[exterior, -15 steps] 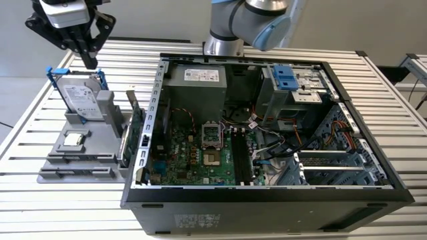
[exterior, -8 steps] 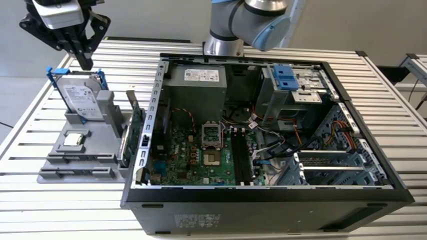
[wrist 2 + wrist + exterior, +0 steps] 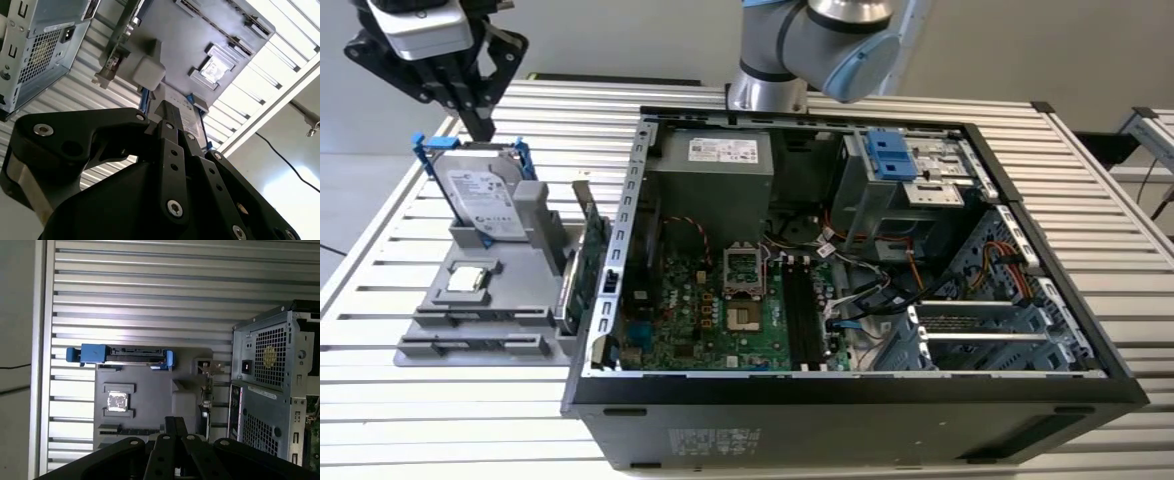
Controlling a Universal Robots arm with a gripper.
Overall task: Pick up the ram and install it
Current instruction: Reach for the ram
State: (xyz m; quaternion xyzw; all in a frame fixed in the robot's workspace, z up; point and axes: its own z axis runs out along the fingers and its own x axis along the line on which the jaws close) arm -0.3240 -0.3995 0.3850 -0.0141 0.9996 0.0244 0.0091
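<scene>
Slatted metal table (image 3: pixel 440 420) is seen carrying everything. An open PC case (image 3: pixel 854 420) is laid on its side towards the exterior view's right, w/ the motherboard (image 3: pixel 700 305) exposed and its black mem. slots (image 3: pixel 803 310) running alongside the CPU socket. The arm (image 3: pixel 834 40) is seen rising behind the case. A grey fixture (image 3: pixel 520 290) is placed just beside the case, on the exterior view's left. A silver hard drive (image 3: pixel 487 200) w/ blue rails is stood upright at the fixture's far end. A green expansion card (image 3: pixel 594 255) is held on edge betw. fixture and case wall. The gripper (image 3: pixel 483 130) is hung above the drive's far end, apart from it. Its fingers (image 3: pixel 175 426) are seen pressed together in both wrist views, w/ nothing betw. them. The ram (image 3: pixel 131 430) is seen edge-on as a dark narrow strip seated in a fixture slot, on the far side of the chip from the drive, untouched. Its colour can't be made out. A small square chip (image 3: pixel 470 280) is set in a recess betw. drive and ram.
</scene>
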